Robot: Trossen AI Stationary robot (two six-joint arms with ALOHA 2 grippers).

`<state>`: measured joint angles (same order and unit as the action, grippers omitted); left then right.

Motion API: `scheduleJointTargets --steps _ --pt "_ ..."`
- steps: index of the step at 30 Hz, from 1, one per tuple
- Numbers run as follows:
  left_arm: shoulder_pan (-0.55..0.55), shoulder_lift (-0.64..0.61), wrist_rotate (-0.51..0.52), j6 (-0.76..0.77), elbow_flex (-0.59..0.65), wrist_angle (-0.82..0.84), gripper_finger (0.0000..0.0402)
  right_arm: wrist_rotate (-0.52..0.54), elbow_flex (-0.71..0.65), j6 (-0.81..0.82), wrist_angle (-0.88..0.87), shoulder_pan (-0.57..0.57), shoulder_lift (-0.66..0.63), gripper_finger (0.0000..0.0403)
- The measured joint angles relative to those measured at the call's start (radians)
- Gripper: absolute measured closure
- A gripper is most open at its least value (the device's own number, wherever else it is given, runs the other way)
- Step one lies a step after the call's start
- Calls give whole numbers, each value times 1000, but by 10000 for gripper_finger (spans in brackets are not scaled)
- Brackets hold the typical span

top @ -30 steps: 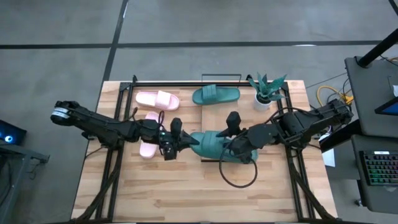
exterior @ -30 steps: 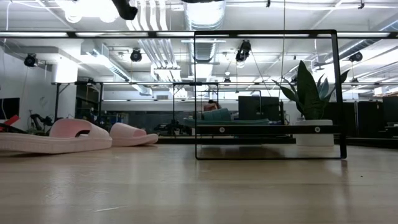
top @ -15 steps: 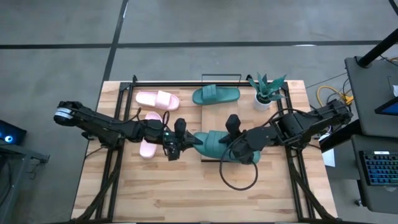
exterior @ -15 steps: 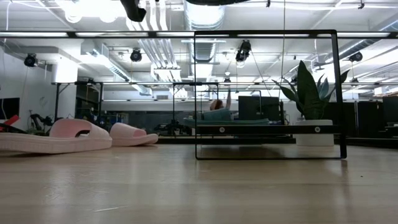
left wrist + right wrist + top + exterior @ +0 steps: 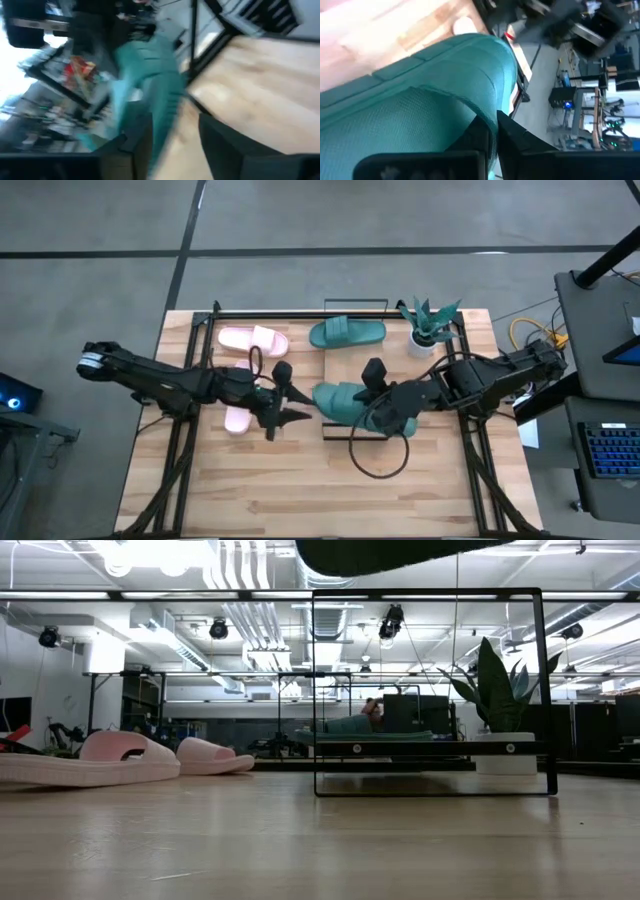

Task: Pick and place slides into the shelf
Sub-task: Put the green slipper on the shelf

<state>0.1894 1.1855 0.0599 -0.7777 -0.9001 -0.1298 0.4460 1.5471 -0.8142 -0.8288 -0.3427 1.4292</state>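
Observation:
A teal slide (image 5: 345, 400) hangs in the air above the shelf (image 5: 340, 430), a low rack with a light plank top and a black wire frame (image 5: 430, 595). My right gripper (image 5: 378, 408) is shut on that slide. My left gripper (image 5: 292, 395) stands open just left of the slide's toe end, touching nothing. A second teal slide (image 5: 347, 332) lies by the shelf's far end. One pink slide (image 5: 253, 340) lies on the table at the far left. Another pink slide (image 5: 238, 418) shows partly under my left arm. My right gripper pinches the teal slide between its two fingers at the rim (image 5: 487, 112), beside the wide strap (image 5: 465, 65). This is on the half of the slide toward the table's right. The fingers slant down from the right. The slide hangs roughly level, clear of shelf and table.
A potted plant in a white pot (image 5: 428, 332) stands at the far right, close behind my right arm. A black cable loop (image 5: 378, 455) hangs below the right gripper. Bare tabletop (image 5: 300, 490) lies along the near edge.
My left gripper has opened, let go of the teal slide's left end and rolled about its own axis. My right gripper has shut on the slide. The slide stays in the air, shifted a little toward the far edge.

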Motion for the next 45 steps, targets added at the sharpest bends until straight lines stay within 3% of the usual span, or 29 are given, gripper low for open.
scheduleJointTargets --steps 7,11,19,26,39,45 --pt "0 -127 -4 167 8 193 186 -14 -24 -80 1 102 0 393" --pt "0 -196 -7 271 25 300 169 -91 -62 -198 25 186 -1 394" --pt "1 -279 -30 404 54 436 167 -179 -158 -436 85 357 0 394" --pt "1 -295 -29 398 72 440 166 -274 -263 -552 283 421 18 394" --pt "1 -323 -28 406 123 466 166 -266 -296 -695 376 463 205 394" --pt "0 -316 -27 406 123 472 166 -258 -309 -692 402 482 209 394"
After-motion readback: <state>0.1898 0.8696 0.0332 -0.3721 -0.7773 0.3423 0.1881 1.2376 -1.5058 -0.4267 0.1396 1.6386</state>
